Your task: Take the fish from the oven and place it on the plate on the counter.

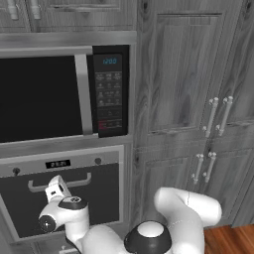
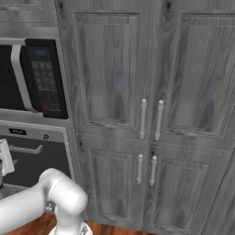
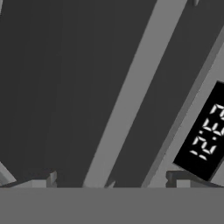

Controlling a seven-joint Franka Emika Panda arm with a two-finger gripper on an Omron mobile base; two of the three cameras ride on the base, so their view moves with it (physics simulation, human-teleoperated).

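The oven [image 1: 101,196] sits below the microwave with its dark glass door shut, so the fish is hidden. Its silver bar handle [image 1: 84,181] runs across the top of the door under a small display [image 1: 57,163]. My gripper [image 1: 53,185] is right at the left part of that handle, open. In the hand view the handle [image 3: 131,96] runs diagonally over the dark glass [image 3: 43,87], passing between my two fingertips [image 3: 43,179]. The display [image 3: 205,131] shows at the right there. The hand [image 2: 4,157] also shows at the left edge of the right base view. The plate and the counter are out of view.
A black-fronted microwave [image 1: 39,94] with a keypad [image 1: 109,94] sits directly above the oven. Tall grey wood cabinet doors [image 1: 188,99] with silver bar handles [image 2: 150,119] fill the wall to the right. Wood floor [image 1: 228,239] shows at the lower right.
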